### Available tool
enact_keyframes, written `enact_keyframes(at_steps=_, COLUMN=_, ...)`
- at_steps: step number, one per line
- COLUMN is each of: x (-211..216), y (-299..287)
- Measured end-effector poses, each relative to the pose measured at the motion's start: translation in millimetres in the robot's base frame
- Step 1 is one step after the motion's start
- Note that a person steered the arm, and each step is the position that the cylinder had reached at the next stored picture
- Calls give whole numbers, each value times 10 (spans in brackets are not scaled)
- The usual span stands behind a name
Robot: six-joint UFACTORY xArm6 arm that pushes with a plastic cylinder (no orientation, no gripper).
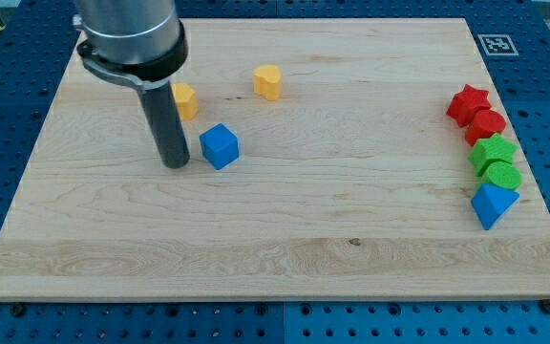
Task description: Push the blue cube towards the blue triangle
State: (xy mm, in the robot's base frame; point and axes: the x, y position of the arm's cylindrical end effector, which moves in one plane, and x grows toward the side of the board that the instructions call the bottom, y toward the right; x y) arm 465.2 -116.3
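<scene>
On the pale wooden board [285, 239], my tip [175, 164] stands just left of the blue cube [220, 146]; no gripper fitted.

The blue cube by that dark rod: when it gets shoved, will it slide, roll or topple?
The blue cube rests on a flat face and looks squat, so it will probably slide. My tip sits to its left; an off-centre push may turn it.

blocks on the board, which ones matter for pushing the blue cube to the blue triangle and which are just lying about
In the job:
blue cube, just to the right of my tip
blue triangle, near the view's right edge

Lying about:
two yellow blocks toward the view's top left
red star and red block
green star and green block
</scene>
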Motion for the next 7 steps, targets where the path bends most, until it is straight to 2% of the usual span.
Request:
enact_keyframes(at_steps=2, x=-149, y=-185)
enact_keyframes(at_steps=4, x=-149, y=346)
enact_keyframes(at_steps=5, x=-252, y=222)
enact_keyframes(at_steps=7, x=-222, y=682)
